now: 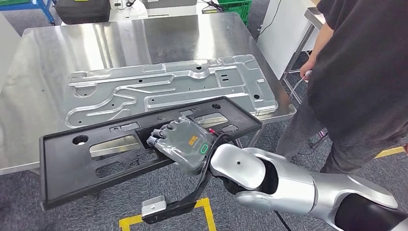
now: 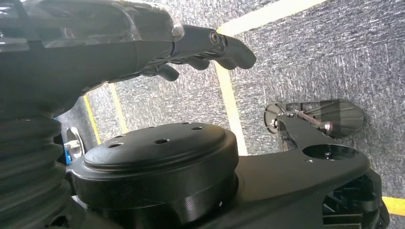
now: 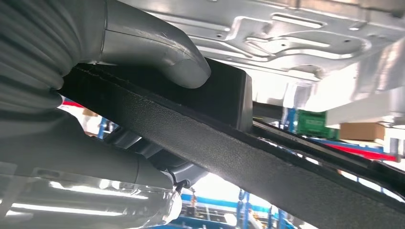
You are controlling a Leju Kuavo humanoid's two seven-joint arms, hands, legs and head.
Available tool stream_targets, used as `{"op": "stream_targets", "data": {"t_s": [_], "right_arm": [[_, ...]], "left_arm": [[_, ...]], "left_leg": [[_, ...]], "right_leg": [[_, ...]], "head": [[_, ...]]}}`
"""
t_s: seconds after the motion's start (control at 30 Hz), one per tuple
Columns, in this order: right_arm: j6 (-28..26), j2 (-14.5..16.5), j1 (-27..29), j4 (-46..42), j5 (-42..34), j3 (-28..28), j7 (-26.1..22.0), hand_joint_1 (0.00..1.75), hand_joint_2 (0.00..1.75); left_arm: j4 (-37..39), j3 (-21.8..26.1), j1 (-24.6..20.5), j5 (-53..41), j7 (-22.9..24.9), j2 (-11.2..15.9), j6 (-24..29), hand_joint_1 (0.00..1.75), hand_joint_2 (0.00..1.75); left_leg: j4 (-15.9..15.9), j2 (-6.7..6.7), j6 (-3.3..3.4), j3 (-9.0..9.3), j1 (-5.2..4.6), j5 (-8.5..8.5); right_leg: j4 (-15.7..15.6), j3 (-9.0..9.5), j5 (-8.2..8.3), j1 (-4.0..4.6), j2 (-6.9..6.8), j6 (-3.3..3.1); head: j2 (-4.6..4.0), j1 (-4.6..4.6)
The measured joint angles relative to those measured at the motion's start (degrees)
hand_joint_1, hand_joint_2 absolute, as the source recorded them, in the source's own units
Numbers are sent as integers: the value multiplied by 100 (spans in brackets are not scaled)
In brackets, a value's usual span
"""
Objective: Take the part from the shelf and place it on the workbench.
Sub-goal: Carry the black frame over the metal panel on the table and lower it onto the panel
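A long black plastic panel [image 1: 67,166] with several cutouts hangs over the near edge of the steel workbench [image 1: 53,62], tilted, its far edge above the benchtop. My right hand [image 1: 182,143] grips it near the middle, fingers over the top face. In the right wrist view the grey thumb [image 3: 157,52] presses on the panel [image 3: 267,157] and the other fingers lie over it. My left hand [image 2: 200,47] hangs over grey carpet, fingers loosely apart and holding nothing.
A large stamped silver metal sheet [image 1: 173,86] lies across the middle of the workbench, just beyond the panel. A person [image 1: 356,72] in dark clothes stands close at the bench's right end. Yellow floor tape [image 1: 208,211] marks the carpet below. A green crate [image 1: 235,7] sits behind.
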Motion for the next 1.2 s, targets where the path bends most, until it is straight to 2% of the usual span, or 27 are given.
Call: {"op": "stream_targets", "data": {"t_s": [0.07,0.17,0.53,0.9,1.2], "right_arm": [[-34,100,-52,95,9,66,-81,175,175],[-69,278,-163,284,8,167,-191,175,175],[-268,766,-610,1133,-103,304,-444,175,175],[-338,935,-888,1786,-210,308,-473,175,175],[-473,1140,-1168,2647,-350,308,-531,175,175]], "left_arm": [[0,-15,-2,-15,1,-1,-10,0,175],[0,-52,-4,-18,2,-2,-22,0,175],[0,-90,-5,34,-14,-46,-159,0,175],[1,-90,-1,87,-11,-83,-214,0,175],[2,-92,1,90,-12,-120,-238,0,175]], "left_leg": [[2,-2,10,0,0,7],[2,-5,13,4,3,15],[1,-20,-1,13,11,28],[2,-44,-1,12,9,29],[2,-43,-1,12,10,33]], "right_leg": [[-5,1,6,-3,-2,67],[-2,3,8,-1,-5,92],[29,3,5,3,-12,90],[30,5,4,1,-17,89],[32,6,4,2,-23,89]], "head": [[0,10],[0,13],[0,5],[0,15],[0,15]]}}
